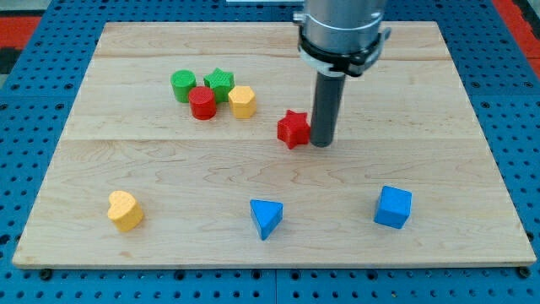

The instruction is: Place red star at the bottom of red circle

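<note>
My tip [321,143] stands on the wooden bench [169,245], a little above the middle of the board and toward the view's right. The arm carries no fingers, only the straight dark rod, so nothing is held by it.

The red star [293,128] lies just beside my tip, on the tip's left side in the view; they seem to touch or nearly touch, and I cannot tell which.

The red circle [202,103] is well to the view's left of the red star and a little higher. It sits in a small cluster: the green circle [183,85] is at its upper left, the green star [219,83] at its upper right, and the yellow hexagon [242,101] just on its right. These four blocks are close together, some of them touching.

Along the view's bottom there are three more blocks, well apart from each other: the yellow heart [125,210] at the left, the blue triangle [266,218] near the middle, and the blue cube [392,207] at the right.

The bench rests on a blue perforated base [25,169].
</note>
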